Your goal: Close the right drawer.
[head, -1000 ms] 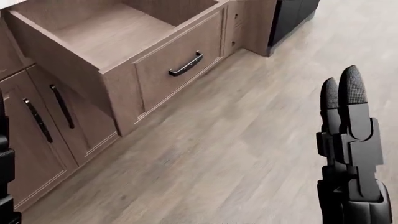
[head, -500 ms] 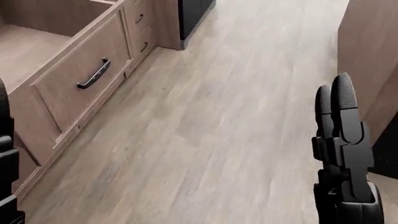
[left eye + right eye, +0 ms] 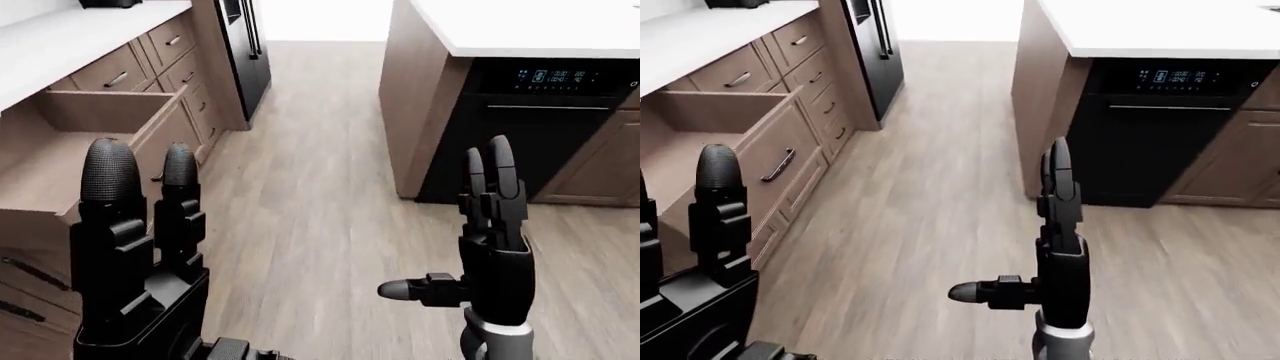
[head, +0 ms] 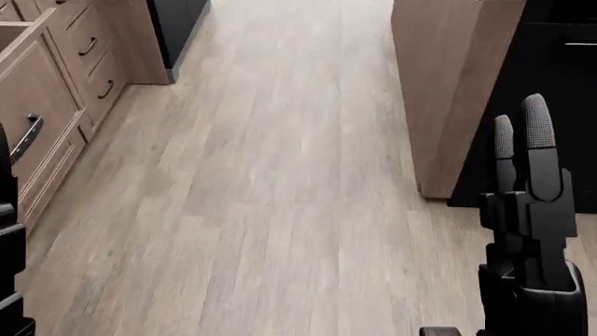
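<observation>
The open right drawer (image 3: 700, 142) juts out from the wooden cabinets at the left of the right-eye view. Its front panel carries a dark handle (image 3: 779, 165), and its inside looks bare. In the head view only the drawer front (image 4: 28, 119) shows, at the left edge. My left hand (image 3: 145, 161) is raised at the lower left with its fingers straight up, open and empty, in line with the drawer but not touching it. My right hand (image 3: 488, 161) is raised at the right, fingers upright and thumb out, open and empty, far from the drawer.
A kitchen island with a white top and a black oven (image 3: 545, 135) stands at the right. A black fridge (image 3: 245, 45) and closed drawers (image 3: 110, 75) under a white counter (image 3: 60, 37) line the left. A wood floor aisle (image 3: 310, 150) runs between them.
The whole head view has swung to the right: the drawer has slid to the left edge and the island has come into view. Both hands stay raised and open.
</observation>
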`<state>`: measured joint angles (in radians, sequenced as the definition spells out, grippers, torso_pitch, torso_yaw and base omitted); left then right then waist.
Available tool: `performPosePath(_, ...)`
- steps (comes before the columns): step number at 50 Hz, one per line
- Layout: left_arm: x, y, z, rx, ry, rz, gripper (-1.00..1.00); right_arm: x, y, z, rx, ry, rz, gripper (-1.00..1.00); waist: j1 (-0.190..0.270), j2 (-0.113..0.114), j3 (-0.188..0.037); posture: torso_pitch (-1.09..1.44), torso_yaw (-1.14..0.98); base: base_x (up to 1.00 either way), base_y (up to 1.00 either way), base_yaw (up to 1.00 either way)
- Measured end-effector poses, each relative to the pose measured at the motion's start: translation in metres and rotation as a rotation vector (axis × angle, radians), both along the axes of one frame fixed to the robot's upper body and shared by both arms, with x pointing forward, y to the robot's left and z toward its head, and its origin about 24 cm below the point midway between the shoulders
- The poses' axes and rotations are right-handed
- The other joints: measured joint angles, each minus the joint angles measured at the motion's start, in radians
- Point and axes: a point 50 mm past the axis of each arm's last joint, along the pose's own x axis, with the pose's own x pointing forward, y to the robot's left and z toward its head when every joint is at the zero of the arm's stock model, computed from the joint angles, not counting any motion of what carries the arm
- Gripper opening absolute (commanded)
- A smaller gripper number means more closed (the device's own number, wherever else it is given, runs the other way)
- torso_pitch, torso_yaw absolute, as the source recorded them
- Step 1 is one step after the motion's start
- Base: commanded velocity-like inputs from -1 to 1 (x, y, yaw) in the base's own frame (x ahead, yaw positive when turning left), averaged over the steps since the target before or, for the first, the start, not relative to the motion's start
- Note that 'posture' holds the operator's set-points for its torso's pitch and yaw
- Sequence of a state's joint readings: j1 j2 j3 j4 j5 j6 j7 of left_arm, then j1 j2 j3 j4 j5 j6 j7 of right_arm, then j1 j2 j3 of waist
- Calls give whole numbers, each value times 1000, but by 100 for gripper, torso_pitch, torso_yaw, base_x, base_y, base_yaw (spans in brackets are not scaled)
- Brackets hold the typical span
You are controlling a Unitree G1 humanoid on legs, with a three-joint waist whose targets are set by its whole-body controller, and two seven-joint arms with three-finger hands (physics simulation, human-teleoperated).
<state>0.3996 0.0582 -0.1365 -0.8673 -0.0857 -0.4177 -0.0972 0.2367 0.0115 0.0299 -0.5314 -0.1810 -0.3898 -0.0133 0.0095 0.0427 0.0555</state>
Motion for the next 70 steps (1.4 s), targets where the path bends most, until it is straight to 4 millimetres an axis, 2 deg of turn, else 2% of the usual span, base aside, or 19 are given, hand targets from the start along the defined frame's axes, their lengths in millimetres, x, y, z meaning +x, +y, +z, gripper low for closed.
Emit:
performPosePath(5,0,0,0,-7,2,2,100,2,-2,1,-2,23,-32,100,4,-70,-23,0,0,0,0,0)
performPosePath(16,-1,0,-1,-3,-2,-6,100,3,-4,-4,-24,35,-68,100,-1,-50,-37,0,0,0,1,0)
performPosePath(17,0,0,-1,-3,2,-6,100,3,-4,-5,-26,36,-67,100,-3,-46,-31,0,0,0,8,0)
performPosePath(20,0,-1,-2,-3,9,-11,100,2,-6,-5,-22,30,-66,100,-11,-24,-12,0,0,0,8,0)
performPosePath(22,1,-2,-2,-1,9,-14,100,2,-7,-6,-20,30,-70,100,-11,-16,-10,0,0,0,7,0)
performPosePath(24,0,-1,-1,0,2,-13,100,2,-7,-6,-19,25,-69,100,-10,5,-9,0,0,0,6,0)
performPosePath(25,-1,-1,-1,0,-1,-8,100,2,-6,-6,-17,21,-62,100,-8,4,-6,0,0,0,5,0)
performPosePath(26,-1,0,0,1,-2,-4,100,1,-4,-6,-16,21,-56,100,-3,-7,-3,0,0,0,0,0)
performPosePath(30,-1,0,1,-5,-5,-2,100,-3,-1,2,-30,-10,-45,100,-2,-51,-18,0,0,0,0,0)
performPosePath(32,0,0,0,-6,3,-4,100,-6,-2,8,-34,-26,-53,100,-1,-59,-21,0,0,0,0,0)
performPosePath(39,0,-1,-1,-2,7,-6,100,-15,0,29,-50,-80,-63,100,0,-54,-37,0,0,0,0,0)
performPosePath(47,0,-1,-1,-2,5,-6,100,-17,-1,32,-65,-73,-80,100,-1,-48,-42,0,0,0,0,0)
performPosePath(55,0,-1,-1,-1,5,-8,100,-25,-2,47,-127,-140,-126,100,-2,-47,-45,0,0,0,0,0)
performPosePath(62,0,-1,-2,-1,6,-7,100,-26,-2,49,-279,-169,-255,100,-2,-47,-43,0,0,0,0,0)
performPosePath(69,0,-1,-2,-2,6,-7,100,-22,-4,39,-303,-143,-273,100,-3,-48,-41,0,0,0,1,0)
performPosePath(70,0,-1,-3,-2,9,-8,100,-22,-3,38,-303,-143,-273,100,-5,-45,-33,0,0,0,10,0)
